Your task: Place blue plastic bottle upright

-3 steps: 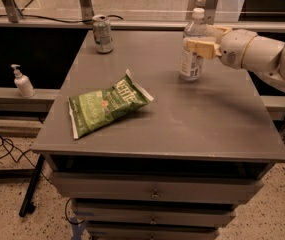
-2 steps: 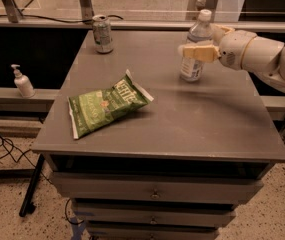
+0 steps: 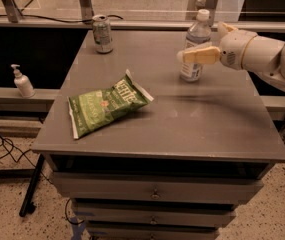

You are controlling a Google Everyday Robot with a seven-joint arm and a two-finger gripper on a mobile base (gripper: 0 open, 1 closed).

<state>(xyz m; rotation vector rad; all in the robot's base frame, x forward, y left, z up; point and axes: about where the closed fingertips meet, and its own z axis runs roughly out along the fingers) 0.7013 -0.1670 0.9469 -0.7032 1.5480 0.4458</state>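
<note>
The blue plastic bottle [image 3: 197, 34] was seen standing upright, cap up, toward the 1 o'clock corner of the table [image 3: 182, 129]. The gripper [image 3: 188, 53] was set across the bottle's middle from the 3 o'clock side, and it was open and had released the bottle. The placing step was judged nearly finished, and a level withdrawal toward 3 o'clock was called for, so that the bottle would not be tipped.

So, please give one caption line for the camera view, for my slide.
Gripper at the upright blue plastic bottle on the table; chip bag, can nearby.
</note>
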